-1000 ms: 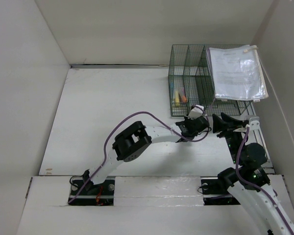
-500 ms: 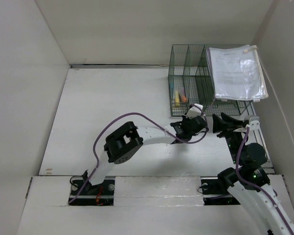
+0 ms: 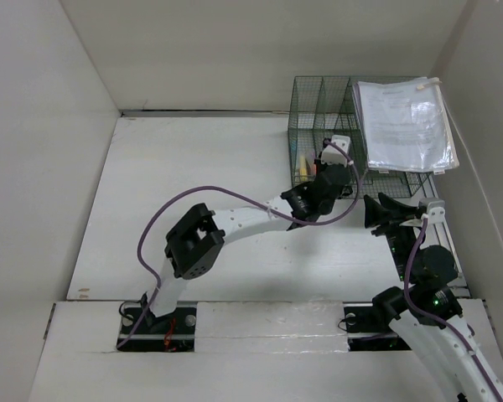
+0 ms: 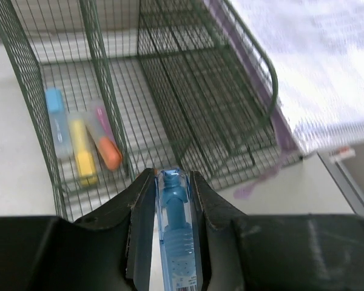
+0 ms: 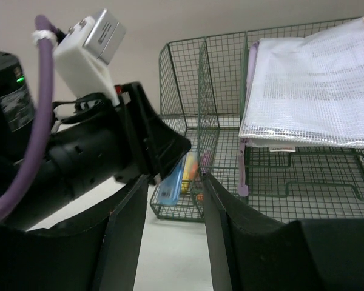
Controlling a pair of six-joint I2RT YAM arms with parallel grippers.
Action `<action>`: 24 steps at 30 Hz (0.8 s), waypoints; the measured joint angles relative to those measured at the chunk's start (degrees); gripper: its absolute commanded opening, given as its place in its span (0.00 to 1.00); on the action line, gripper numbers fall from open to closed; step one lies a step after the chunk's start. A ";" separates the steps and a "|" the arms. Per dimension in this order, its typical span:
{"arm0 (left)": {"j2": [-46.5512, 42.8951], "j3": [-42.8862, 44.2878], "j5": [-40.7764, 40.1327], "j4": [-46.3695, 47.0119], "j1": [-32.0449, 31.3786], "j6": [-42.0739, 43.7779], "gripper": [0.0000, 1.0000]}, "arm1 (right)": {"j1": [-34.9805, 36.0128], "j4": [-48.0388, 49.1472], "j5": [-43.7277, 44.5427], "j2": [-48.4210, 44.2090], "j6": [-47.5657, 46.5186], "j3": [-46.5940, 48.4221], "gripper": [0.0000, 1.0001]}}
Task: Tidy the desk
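My left gripper (image 4: 171, 176) is shut on a clear blue pen-like stick (image 4: 176, 233). In the top view it (image 3: 325, 180) hangs over the front of the dark green wire-mesh organizer (image 3: 335, 134). The stick also shows in the right wrist view (image 5: 171, 180), tilted at the rack's front left compartment. That compartment holds blue, yellow and orange markers (image 4: 79, 142). My right gripper (image 3: 384, 213) is open and empty, high over the white desk (image 3: 193, 184) just in front of the rack.
A clear mesh document pouch (image 3: 405, 126) with papers lies on the rack's right trays, with a purple zip tab (image 5: 242, 176) hanging down. White walls close in the desk on three sides.
My left arm has moved away from me and up, carrying the blue stick from the desk in front of the rack to over the rack's front. The right arm has not moved.
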 measured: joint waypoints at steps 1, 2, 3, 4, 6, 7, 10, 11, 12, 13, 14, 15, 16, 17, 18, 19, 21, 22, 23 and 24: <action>1.22 1.31 -0.50 1.31 0.35 1.03 0.00 | 0.00 0.00 0.00 0.00 0.00 0.00 0.47; 2.64 2.93 -1.11 2.49 0.79 1.99 0.00 | 0.00 0.00 0.00 0.00 0.00 0.00 0.47; 4.28 4.72 -1.51 3.50 1.16 2.97 0.00 | 0.00 0.00 0.00 0.00 0.00 0.00 0.47; 6.08 6.47 -1.99 4.46 1.53 3.96 0.00 | 0.00 0.00 -0.02 0.00 0.00 0.00 0.47; 9.86 10.38 -2.89 5.62 1.99 5.79 0.01 | 0.00 0.00 -0.02 0.00 0.00 0.00 0.47; 11.50 11.82 -3.04 6.05 2.23 6.47 0.01 | 0.00 0.00 0.00 0.00 0.00 0.00 0.47; 15.78 15.19 -3.23 6.73 3.04 8.04 0.02 | -0.04 -0.09 0.50 0.00 -0.20 0.00 0.47; 16.79 16.00 -3.23 6.82 3.37 8.39 0.02 | -0.13 -0.15 0.87 0.00 -0.26 0.00 0.47; 17.62 16.55 -3.19 6.93 3.63 8.81 0.03 | -0.26 -0.15 0.81 0.00 -0.22 -0.02 0.47; 18.23 16.85 -3.06 7.08 3.82 9.18 0.03 | -0.26 -0.09 0.72 0.02 -0.22 -0.02 0.47; 18.78 17.25 -3.06 7.28 4.15 9.51 0.03 | -0.26 -0.04 0.63 0.00 -0.22 -0.02 0.47; 19.32 17.66 -2.97 7.48 4.42 9.90 0.03 | -0.26 -0.07 0.61 0.02 -0.22 -0.02 0.47; 19.89 18.21 -2.93 7.65 4.70 10.16 0.03 | -0.26 -0.07 0.57 0.02 -0.22 -0.02 0.47; 20.44 18.93 -2.84 7.78 4.92 10.40 0.04 | -0.26 0.00 0.52 0.04 -0.22 -0.02 0.47; 21.09 19.78 -2.71 7.98 5.18 10.67 0.04 | -0.26 0.00 0.52 0.07 -0.22 -0.02 0.47; 21.59 20.50 -2.58 8.11 5.40 10.80 0.04 | -0.26 0.00 0.52 0.13 -0.22 -0.02 0.47; 22.62 21.97 -2.29 8.24 5.79 10.99 0.04 | -0.26 0.00 0.50 0.22 -0.22 -0.02 0.47; 22.93 22.38 -2.03 8.48 5.88 11.26 0.05 | -0.26 0.04 0.50 0.35 -0.22 -0.02 0.47; 23.78 23.54 -1.97 8.50 6.01 11.28 0.05 | -0.26 0.04 0.48 0.46 -0.22 -0.02 0.47; 24.30 24.33 -1.95 8.52 6.08 11.43 0.05 | -0.26 0.02 0.44 0.61 -0.22 -0.04 0.47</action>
